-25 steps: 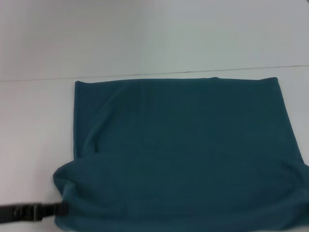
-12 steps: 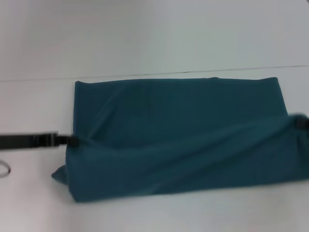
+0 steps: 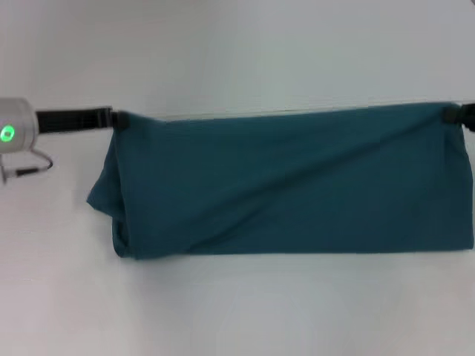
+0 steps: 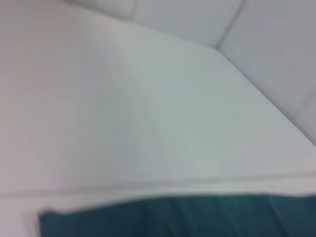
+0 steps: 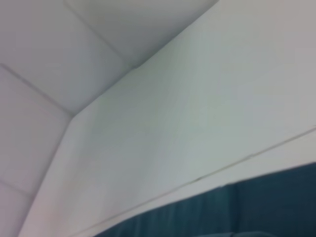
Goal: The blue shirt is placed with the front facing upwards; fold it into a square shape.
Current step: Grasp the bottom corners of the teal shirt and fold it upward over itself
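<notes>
Left gripper (image 3: 111, 119) is pinching the shirt (image 3: 289, 185) at its far left corner, and it looks clamped on the cloth since the fabric hangs off that point. The shirt sits mid-table (image 3: 237, 311) as a wide band, its far edge held taut between both arms and the near edge lying flat. Over on the right, the right gripper (image 3: 454, 114) is just in view at the far right corner, also closed on the cloth by the look of it.

Handling-wise I'd say it's light, floppy cotton that sags and creases between grips, so corners are the place to hold it.

Only the head view shows the grips. Both wrist views show bare table plus a strip of shirt, no fingers.
</notes>
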